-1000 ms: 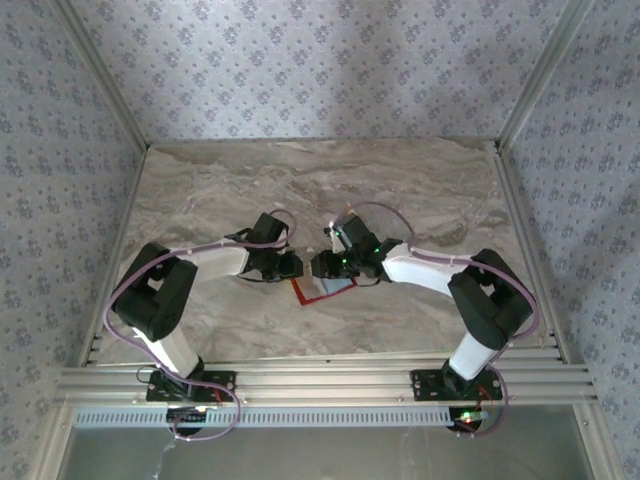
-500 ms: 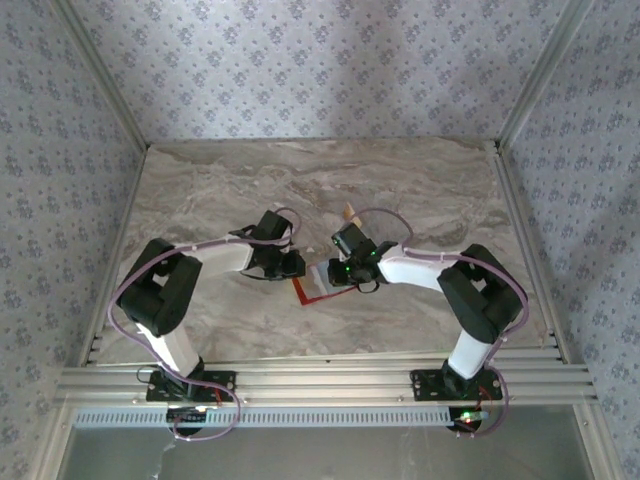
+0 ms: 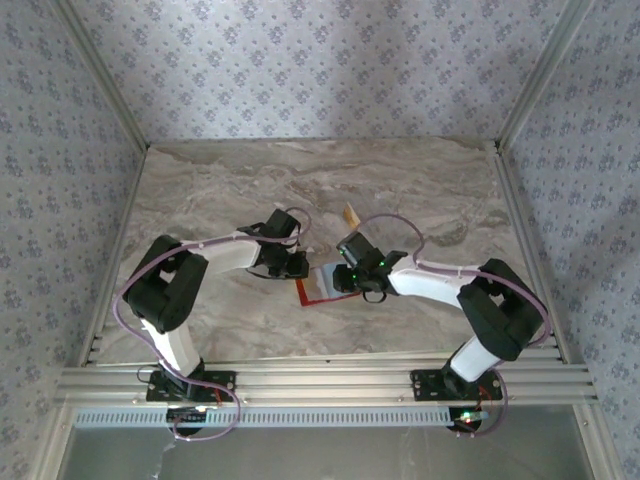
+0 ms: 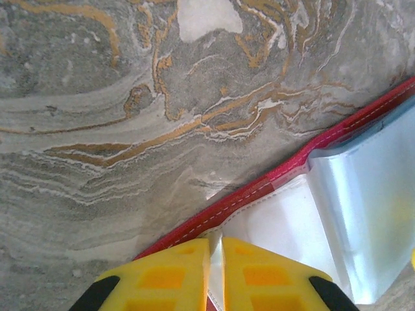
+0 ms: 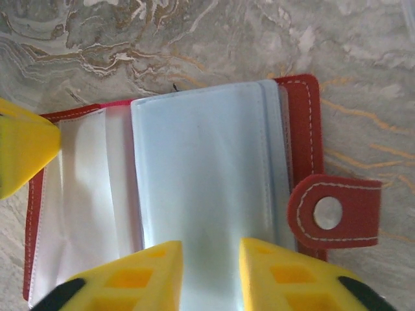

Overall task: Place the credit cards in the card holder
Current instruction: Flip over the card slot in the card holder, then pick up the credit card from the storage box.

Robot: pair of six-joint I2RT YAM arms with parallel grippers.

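The red card holder [image 3: 309, 293] lies open on the marble table between the two arms. My left gripper [image 3: 297, 266] is at its left edge. In the left wrist view this gripper [image 4: 215, 259] is shut on a thin clear sleeve flap just inside the holder's red stitched rim [image 4: 259, 184]. A pale grey-blue stack of clear sleeves lies inside the holder. My right gripper [image 5: 211, 265] hangs open over the clear sleeves, gripping nothing. A tan credit card [image 3: 350, 213] lies on the table behind the right wrist.
The holder's red clasp tab [image 5: 334, 210] with its metal snap sticks out to the right. Patterned walls enclose the marble table [image 3: 200, 200] at the back and sides, and an aluminium rail [image 3: 320, 380] runs along the near edge.
My right gripper has shifted a little right and toward the near edge, uncovering the tan card behind it. My left gripper has edged right at the holder's rim.
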